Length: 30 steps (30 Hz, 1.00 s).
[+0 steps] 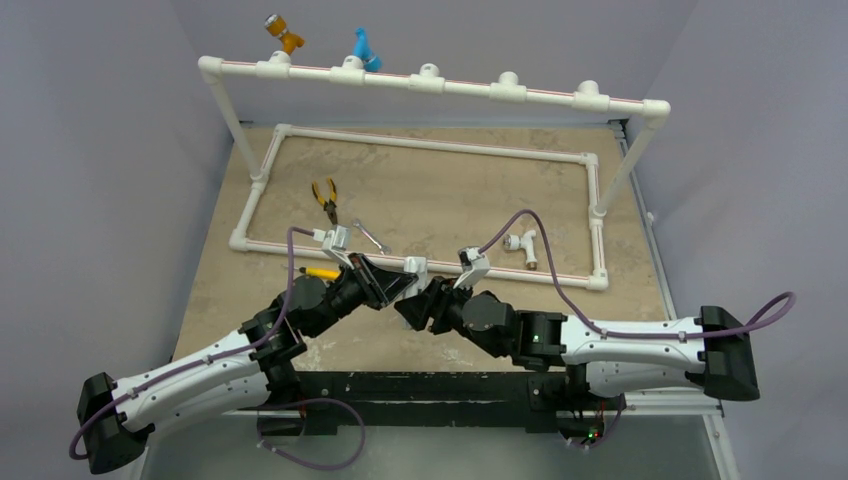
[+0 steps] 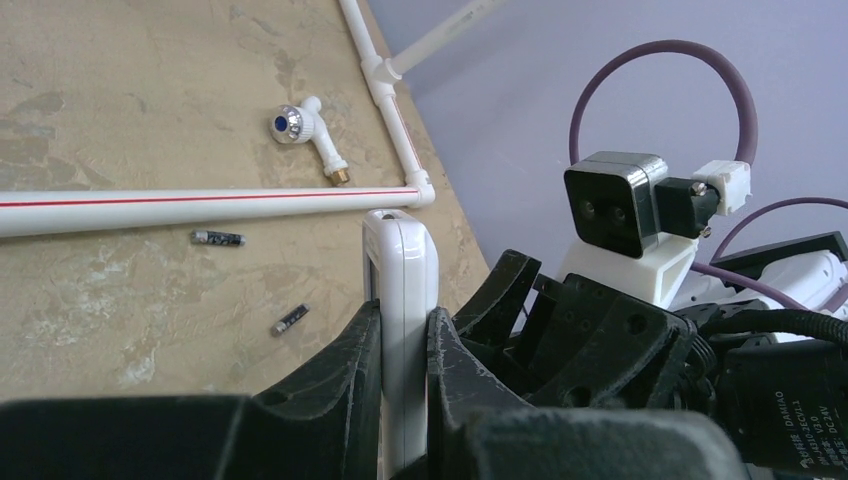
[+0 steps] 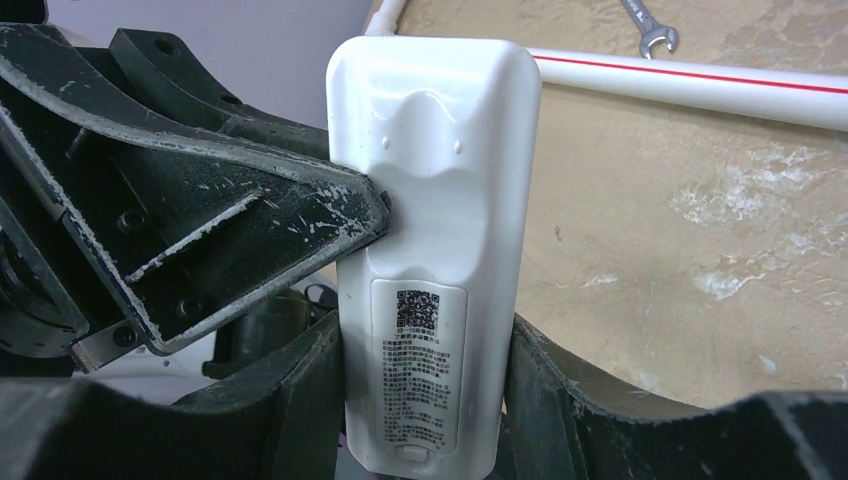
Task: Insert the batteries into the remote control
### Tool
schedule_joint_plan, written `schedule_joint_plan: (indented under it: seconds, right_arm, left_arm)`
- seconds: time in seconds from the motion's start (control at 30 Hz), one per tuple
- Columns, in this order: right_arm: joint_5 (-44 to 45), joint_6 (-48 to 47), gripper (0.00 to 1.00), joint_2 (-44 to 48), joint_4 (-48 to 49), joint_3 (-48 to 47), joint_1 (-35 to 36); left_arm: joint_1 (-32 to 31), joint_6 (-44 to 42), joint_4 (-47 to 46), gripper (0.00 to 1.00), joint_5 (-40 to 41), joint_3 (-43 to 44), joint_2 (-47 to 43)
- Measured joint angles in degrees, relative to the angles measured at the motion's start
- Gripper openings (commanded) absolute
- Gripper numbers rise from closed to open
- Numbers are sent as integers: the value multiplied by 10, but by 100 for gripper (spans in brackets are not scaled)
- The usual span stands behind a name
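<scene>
I count two batteries (image 2: 217, 238) and one remote control (image 3: 430, 200). On the worktop there's also one wrench (image 1: 371, 237), one pliers (image 1: 325, 200), one screwdriver (image 1: 322, 272) and one tap (image 2: 305, 128).

Table (image 1: 450, 200): tan, mottled top with pale worn patches.

A rectangular frame of white pipe (image 1: 440, 144) lies flat on it and takes up most of the far half. The frame's near rail carries a red stripe. A white pipe rack (image 1: 470, 88) stands upright from the middle of the frame's left and right sides.

Inside the frame:
- Yellow-handled pliers (image 1: 324, 200) lie at the left.
- A silver wrench (image 1: 371, 237) lies just right of the pliers, close to the near rail.
- A white tap (image 1: 522, 246) with a blue-centred knob lies at the right.

On the near side of the near rail:
- A yellow-handled screwdriver (image 1: 322, 272) lies at the left, partly hidden.
- Two batteries (image 2: 217, 238) lie apart from each other, at different angles.
</scene>
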<state>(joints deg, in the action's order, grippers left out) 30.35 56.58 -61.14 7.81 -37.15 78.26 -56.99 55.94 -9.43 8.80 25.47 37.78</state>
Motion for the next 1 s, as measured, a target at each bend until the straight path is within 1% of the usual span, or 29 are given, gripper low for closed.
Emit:
schedule_joint_plan:
  seconds: [0.07,0.1,0.13,0.2,0.23,0.27,0.33,0.43,0.53,0.77,1.0]
  right_arm:
    - [-5,5,34,-2,-6,-2,-3]
    - [-7,4,28,-3,-7,-3,-3]
    - [-10,4,22,-3,-10,-4,-4]
    - [-13,2,16,-3,-20,-7,-6]
    - [-14,1,13,-3,-27,-10,-6]
    - [-13,-5,12,-3,-41,-16,-6]
    - [-12,-16,9,-1,-61,-23,-6]
    - [-12,-44,5,12,-90,-25,-6]
    - [-13,-78,0,33,-110,-25,-6]
    - [-34,-169,0,90,-153,-25,-6]
    - [-77,-232,0,96,-212,-41,-6]
  left_arm:
    - [2,0,0,0,-1,0,2]
    - [3,0,0,3,-1,0,3]
    - [3,0,1,9,-1,0,4]
    - [3,0,2,29,-1,0,5]
    - [3,0,4,42,-2,1,6]
    - [3,0,7,49,-2,2,6]
    - [3,0,11,58,-3,4,6]
    - [3,0,16,62,-6,8,4]
    - [3,0,21,63,-11,14,-1]
    - [3,-2,44,65,-43,25,-12]
    - [3,-10,42,67,-106,32,-5]
